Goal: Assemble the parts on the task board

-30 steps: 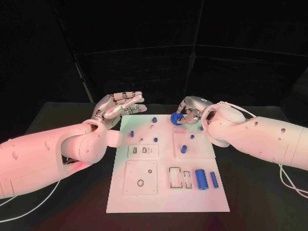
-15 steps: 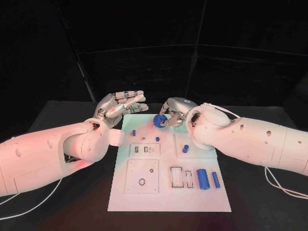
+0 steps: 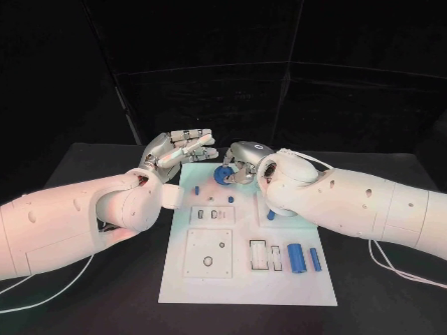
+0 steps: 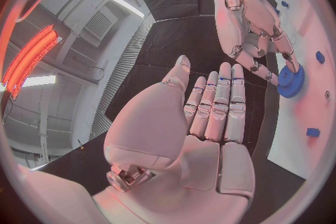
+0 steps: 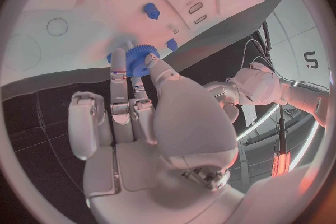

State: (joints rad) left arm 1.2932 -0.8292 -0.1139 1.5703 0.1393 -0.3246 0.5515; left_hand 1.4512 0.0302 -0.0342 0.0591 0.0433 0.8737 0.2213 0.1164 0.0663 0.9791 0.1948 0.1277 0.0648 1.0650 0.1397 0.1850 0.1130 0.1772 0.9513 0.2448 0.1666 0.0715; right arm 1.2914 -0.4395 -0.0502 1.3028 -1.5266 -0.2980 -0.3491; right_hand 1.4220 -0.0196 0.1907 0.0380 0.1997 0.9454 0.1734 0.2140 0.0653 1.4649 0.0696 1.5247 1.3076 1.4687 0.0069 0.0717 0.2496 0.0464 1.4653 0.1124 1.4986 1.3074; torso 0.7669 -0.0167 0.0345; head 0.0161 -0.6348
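Note:
The white task board (image 3: 246, 279) lies in the middle of the black table. My right hand (image 3: 242, 160) hovers over the board's far edge and pinches a blue gear (image 3: 223, 174) in its fingertips; the gear (image 5: 135, 61) also shows beyond the fingers (image 5: 119, 75) in the right wrist view. My left hand (image 3: 178, 150) is raised at the board's far left corner, flat and holding nothing. From the left wrist, the left hand (image 4: 210, 123) faces the right hand (image 4: 252, 22) and the gear (image 4: 289, 81). Two blue cylinders (image 3: 297, 258) lie at the board's near right.
Small blue pegs stand in the board (image 3: 196, 190), (image 3: 230, 201), (image 3: 271, 215). Rectangular slots (image 3: 257, 255) and round holes (image 3: 207, 261) lie in its near half. Bare black table (image 3: 82, 293) surrounds the board. Dark walls stand behind.
My right hand has carried the blue gear to the left along the board's far edge, closer to the left hand. The left hand has stayed in place.

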